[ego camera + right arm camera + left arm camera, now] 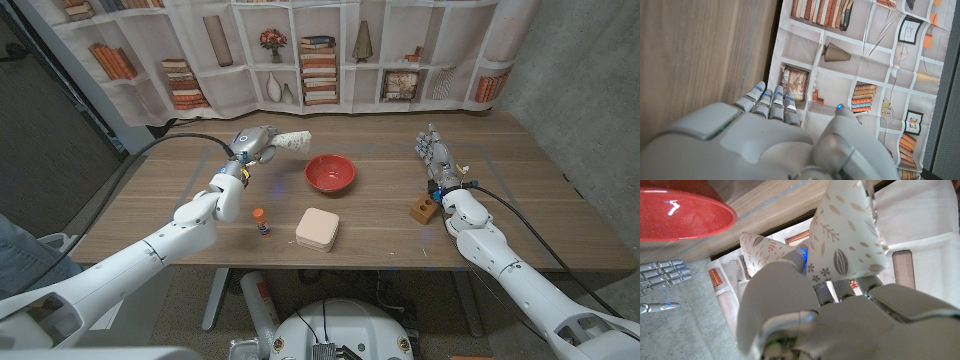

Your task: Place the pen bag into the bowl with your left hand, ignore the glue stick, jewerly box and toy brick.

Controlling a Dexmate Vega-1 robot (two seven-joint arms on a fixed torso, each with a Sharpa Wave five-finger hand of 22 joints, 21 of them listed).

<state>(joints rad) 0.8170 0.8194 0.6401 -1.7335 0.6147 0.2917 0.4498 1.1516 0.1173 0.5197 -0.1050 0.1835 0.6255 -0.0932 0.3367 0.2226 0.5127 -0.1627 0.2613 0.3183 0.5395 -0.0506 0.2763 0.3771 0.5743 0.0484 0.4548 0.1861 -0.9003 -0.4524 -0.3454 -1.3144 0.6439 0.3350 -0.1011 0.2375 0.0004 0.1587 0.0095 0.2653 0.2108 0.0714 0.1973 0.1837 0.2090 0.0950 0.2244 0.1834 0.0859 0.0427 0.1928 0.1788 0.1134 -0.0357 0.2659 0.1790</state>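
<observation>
- left hand point(250, 143) is up off the bench point(520, 215), fingers wrapped around the pen bag point(290, 140), which sticks out sideways toward the bowl point(330, 172)
- from the left wrist cam you get a good look at the bag point(847, 235): cream fabric with a leaf and seed print, pinched between thumb and fingers point(840, 287), so that hand point(840, 320) is definitely gripping it
- bag is in the air, not in the bowl yet. it's just off to the left of the bowl, and sits a bit farther back in the head view
- bowl is red and sits around the middle of the bench; its rim point(685, 215) shows in the left wrist cam too, near the bag
- right hand point(437, 160) is over on the right side of the bench, fingers straight and close together pointing away from the robot, holding nothing
- right wrist cam shows that hand point(775, 130) with fingers point(771, 100) stretched out, thumb off to the side
- toy brick point(424, 210), brown, sits on the bench just next to the right wrist
- glue stick point(261, 225) with an orange cap lies in front of the left forearm
- jewelry box point(317, 229), pale pink with rounded corners, sits in front of the bowl, right of the glue stick
- bookshelf-print curtain point(340, 50) hangs behind the bench
</observation>
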